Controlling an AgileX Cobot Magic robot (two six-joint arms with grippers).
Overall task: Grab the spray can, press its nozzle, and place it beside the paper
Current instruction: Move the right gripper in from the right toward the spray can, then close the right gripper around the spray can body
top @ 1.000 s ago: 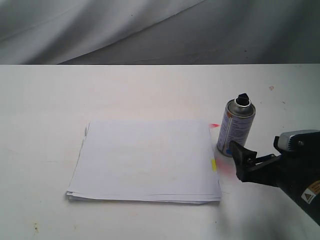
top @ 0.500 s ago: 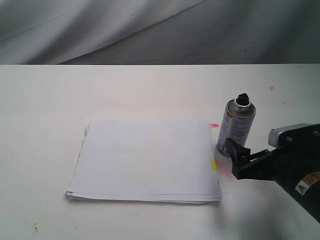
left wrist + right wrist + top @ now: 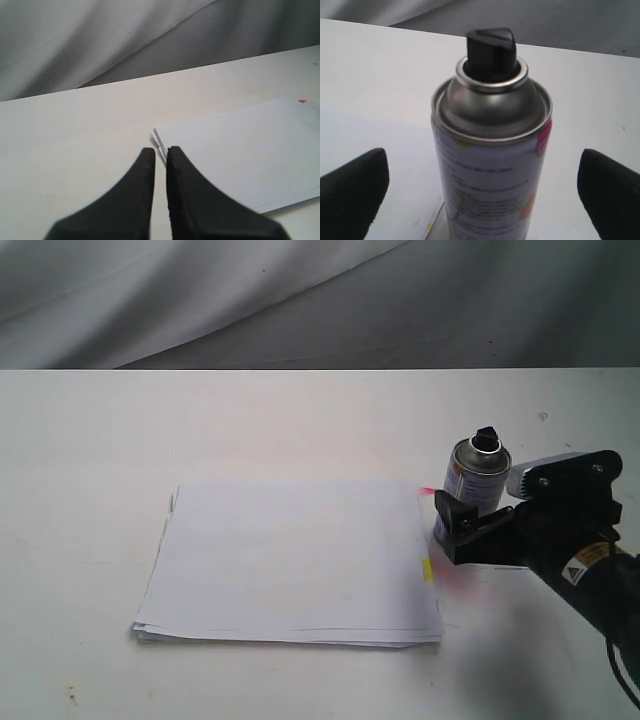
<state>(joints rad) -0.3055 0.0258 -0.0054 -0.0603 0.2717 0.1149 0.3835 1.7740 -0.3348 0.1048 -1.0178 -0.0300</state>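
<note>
The spray can [image 3: 478, 483] stands upright on the white table just right of the paper [image 3: 290, 560], its black nozzle [image 3: 486, 436] on top. My right gripper [image 3: 468, 522] is open at the can's lower half, with one finger on each side and a gap to both. In the right wrist view the can [image 3: 492, 165] and nozzle [image 3: 491, 50] fill the middle, and the black fingertips [image 3: 351, 195] sit wide apart. The paper has a yellow tab [image 3: 427, 569] on its right edge. My left gripper [image 3: 160, 152] is shut and empty, above the table near a corner of the paper [image 3: 250, 150].
A small red mark [image 3: 428, 490] and a pink smear [image 3: 455, 577] stain the table by the can. A grey cloth backdrop [image 3: 300, 300] hangs behind the table's far edge. The left arm is out of the exterior view.
My right gripper has moved left and away from the camera, from in front of the can to straddling it. The can and paper have not moved.
</note>
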